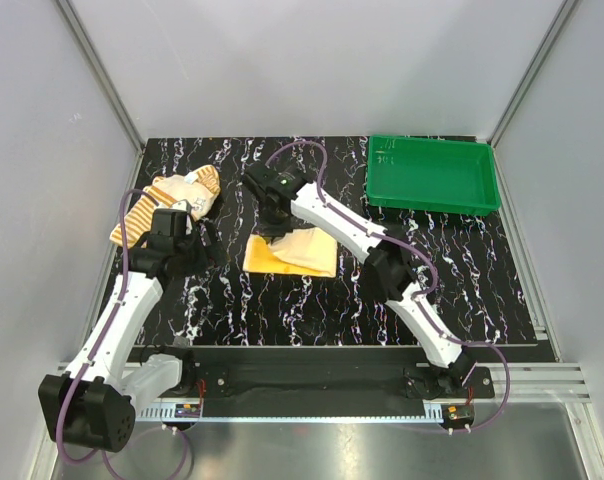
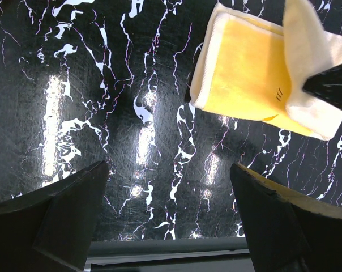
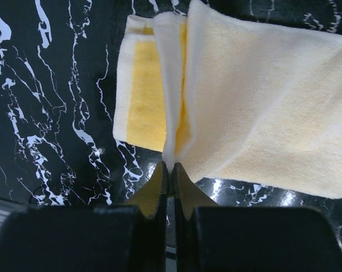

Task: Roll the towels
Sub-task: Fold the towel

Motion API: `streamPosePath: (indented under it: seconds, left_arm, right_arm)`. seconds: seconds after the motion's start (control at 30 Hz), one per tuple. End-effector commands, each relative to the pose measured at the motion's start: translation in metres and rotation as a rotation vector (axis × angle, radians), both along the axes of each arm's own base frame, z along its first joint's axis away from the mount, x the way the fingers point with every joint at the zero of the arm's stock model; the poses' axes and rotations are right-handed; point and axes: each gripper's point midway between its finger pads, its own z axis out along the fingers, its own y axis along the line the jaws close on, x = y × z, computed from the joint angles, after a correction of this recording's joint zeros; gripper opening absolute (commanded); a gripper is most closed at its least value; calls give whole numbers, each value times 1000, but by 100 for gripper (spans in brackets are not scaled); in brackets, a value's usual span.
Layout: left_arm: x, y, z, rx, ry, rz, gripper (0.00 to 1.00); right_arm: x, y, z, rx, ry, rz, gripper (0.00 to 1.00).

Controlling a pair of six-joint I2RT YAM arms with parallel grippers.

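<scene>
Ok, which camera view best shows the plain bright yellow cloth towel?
The right wrist view: the plain yellow cloth towel fills about half the frame, a lifted fold pinched in the shut right gripper. The top external view shows it small, partly under that arm; the left wrist view cuts it off at the upper right.

Seen from above, the far edge of the yellow towel is covered by the right gripper, and the near part of the striped towel by the left arm. From the left wrist, the yellow towel is cut off at top and right. Marks on the green tray, possibly lettering, cannot be read.
</scene>
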Motion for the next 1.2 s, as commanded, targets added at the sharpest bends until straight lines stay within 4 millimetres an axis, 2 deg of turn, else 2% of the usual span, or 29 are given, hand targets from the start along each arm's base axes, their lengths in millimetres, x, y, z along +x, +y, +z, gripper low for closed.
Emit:
streamPosePath:
  seconds: [0.0, 0.4, 0.6, 0.73, 0.77, 0.8, 0.83, 0.87, 0.93, 0.97, 1.0, 1.07, 1.1, 1.13, 1.17]
  left_arm:
    - [6, 2, 7, 5, -47, 1, 95]
    - [5, 3, 6, 9, -44, 6, 95]
    - [5, 4, 4, 12, -40, 8, 95]
    - [5, 5, 2, 18, -32, 14, 95]
    - [5, 5, 1, 21, -27, 15, 95]
    - [5, 6, 1, 23, -24, 19, 95]
    - [6, 6, 0, 26, -23, 20, 95]
    - [5, 7, 0, 29, -21, 24, 95]
    - [6, 9, 0, 38, -17, 33, 95]
    - [6, 13, 1, 55, -26, 50, 95]
    - [6, 14, 1, 57, -26, 53, 95]
    - [6, 15, 2, 61, -31, 57, 95]
    - [7, 16, 4, 62, -40, 61, 95]
    - [7, 16, 3, 63, -39, 62, 95]
    - [8, 17, 6, 66, -47, 64, 95]
  right_arm:
    - [-2, 27, 7, 85, -17, 11, 1]
    - [-17, 52, -19, 104, 17, 48, 5]
    - [-23, 65, -33, 115, 23, 68, 17]
    - [-35, 81, -38, 158, 36, 122, 45]
    - [-39, 86, -38, 163, 28, 148, 69]
    - [-41, 88, -37, 170, 23, 165, 83]
    - [-40, 90, -34, 174, 3, 173, 99]
    - [-38, 90, -32, 174, -9, 177, 100]
    - [-33, 87, -14, 188, -64, 178, 100]
    - [-30, 79, -16, 162, -84, 179, 100]
    - [-28, 76, 9, 191, -126, 180, 100]
    - [-20, 69, 30, 208, -187, 170, 99]
    - [-19, 58, 48, 220, -212, 161, 100]
    - [-14, 53, 58, 230, -240, 148, 100]
    - [-16, 42, 56, 217, -235, 143, 100]
